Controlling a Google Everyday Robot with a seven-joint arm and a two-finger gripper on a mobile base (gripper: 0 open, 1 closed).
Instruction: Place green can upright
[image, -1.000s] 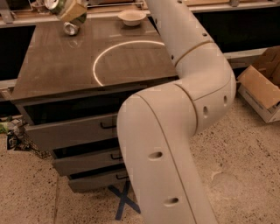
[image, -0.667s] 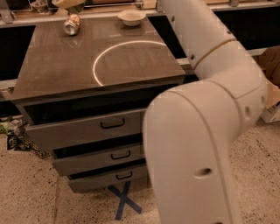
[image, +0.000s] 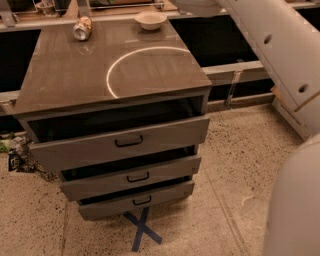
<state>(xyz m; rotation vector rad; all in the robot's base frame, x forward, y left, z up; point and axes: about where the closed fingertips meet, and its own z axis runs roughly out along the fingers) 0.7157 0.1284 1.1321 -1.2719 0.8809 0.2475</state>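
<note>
A mottled drink can (image: 82, 27) lay sideways at the table's (image: 60, 80) far-left corner, with a white bowl (image: 150, 20) near the far edge. The robot arm (image: 280, 45) crossed the right side, and the claw was out of view, so I cannot tell its state.

You won't spot the gripper, it's off past the top edge where the arm (image: 280, 45) runs out of the shot, and the arm's lower part gets chopped by the right and bottom edges. The can (image: 82, 28) lying at the back left of the cabinet (image: 75, 75) is too small to read its label, and inside the open drawers (image: 120, 145) it's just dark.
</note>
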